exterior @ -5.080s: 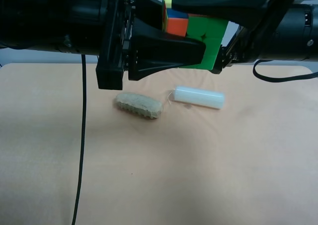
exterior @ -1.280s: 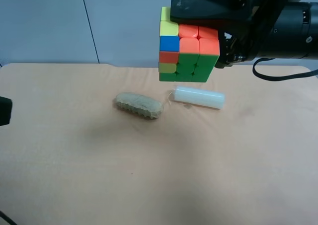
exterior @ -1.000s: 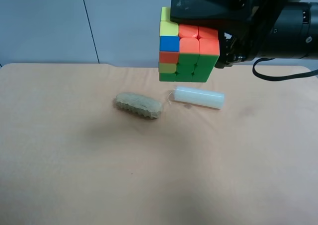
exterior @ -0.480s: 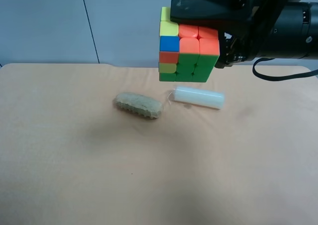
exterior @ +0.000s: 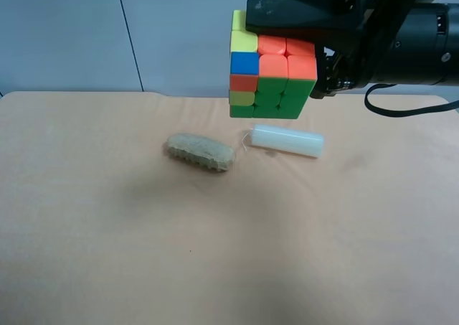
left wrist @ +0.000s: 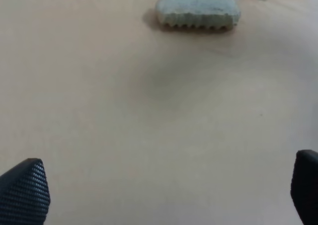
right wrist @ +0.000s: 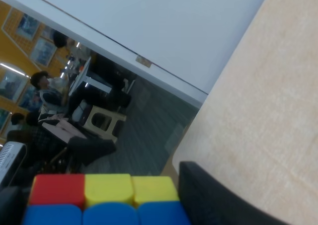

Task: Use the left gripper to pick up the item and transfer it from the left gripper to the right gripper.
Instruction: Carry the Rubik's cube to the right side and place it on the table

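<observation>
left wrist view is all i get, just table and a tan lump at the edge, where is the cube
Observer: The cube is off the table, clamped in the right gripper on the arm at the exterior high view's right.
Operator: anything near it
Observer: In the high view a white cylinder lies on the table, showing just below the cube and beside your tan lump.
Operator: does my arm show there
Observer: No, the high view shows only that one arm.
</observation>
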Robot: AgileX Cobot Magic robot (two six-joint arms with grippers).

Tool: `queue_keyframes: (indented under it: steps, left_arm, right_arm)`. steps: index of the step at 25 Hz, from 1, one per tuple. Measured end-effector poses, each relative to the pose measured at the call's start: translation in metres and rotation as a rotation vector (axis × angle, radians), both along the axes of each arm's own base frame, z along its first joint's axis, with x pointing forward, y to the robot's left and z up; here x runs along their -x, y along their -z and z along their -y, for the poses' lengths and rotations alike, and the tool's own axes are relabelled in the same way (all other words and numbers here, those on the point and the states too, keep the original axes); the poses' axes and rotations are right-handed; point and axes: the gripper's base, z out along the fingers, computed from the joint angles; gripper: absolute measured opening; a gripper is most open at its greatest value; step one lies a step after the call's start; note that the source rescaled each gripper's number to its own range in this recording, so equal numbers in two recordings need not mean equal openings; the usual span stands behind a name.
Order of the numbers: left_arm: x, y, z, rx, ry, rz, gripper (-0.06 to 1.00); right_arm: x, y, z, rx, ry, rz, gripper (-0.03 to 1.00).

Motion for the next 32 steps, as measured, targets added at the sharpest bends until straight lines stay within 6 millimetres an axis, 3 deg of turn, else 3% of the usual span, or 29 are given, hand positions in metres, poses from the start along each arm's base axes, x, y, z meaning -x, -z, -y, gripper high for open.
queue_keyframes:
  steps: [20, 25, 32]
  left_arm:
    - [-0.004, 0.005, 0.006, 0.026, 0.005, 0.011, 1.00]
    - [-0.002, 0.005, 0.007, 0.027, -0.156, 0.012, 1.00]
    - [0.000, 0.005, 0.008, 0.025, -0.449, 0.016, 1.00]
  right_arm:
    - [0.000, 0.003, 0.000, 0.029, -0.002, -0.001, 0.00]
    - [-0.005, 0.006, 0.001, 0.124, 0.027, 0.014, 0.00]
    - [-0.022, -0.013, 0.005, 0.368, 0.073, 0.090, 0.00]
